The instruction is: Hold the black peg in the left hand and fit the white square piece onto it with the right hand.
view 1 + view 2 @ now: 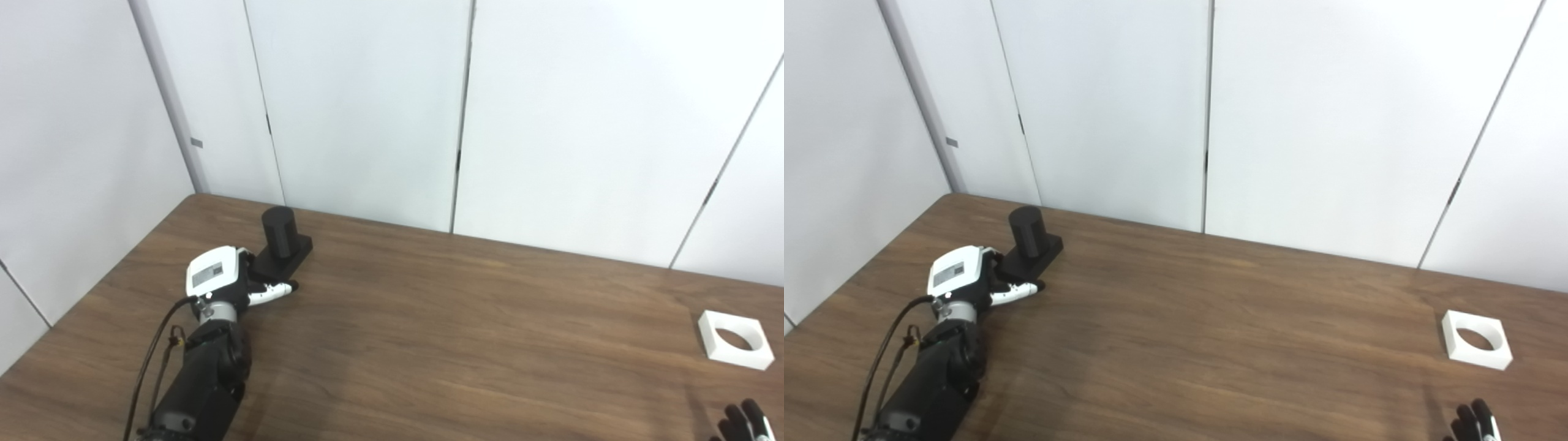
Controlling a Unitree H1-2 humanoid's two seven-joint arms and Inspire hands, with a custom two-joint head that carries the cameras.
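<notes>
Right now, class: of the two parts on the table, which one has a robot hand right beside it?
The black peg, far left: the left hand sits at its base. The white square piece lies alone, the right hand short of it.

No text can be read anywhere. The one candidate — a grey label (207, 275) on the white back of the left hand (223, 282) — is too small and blurred to make out any letters or numbers.
</notes>
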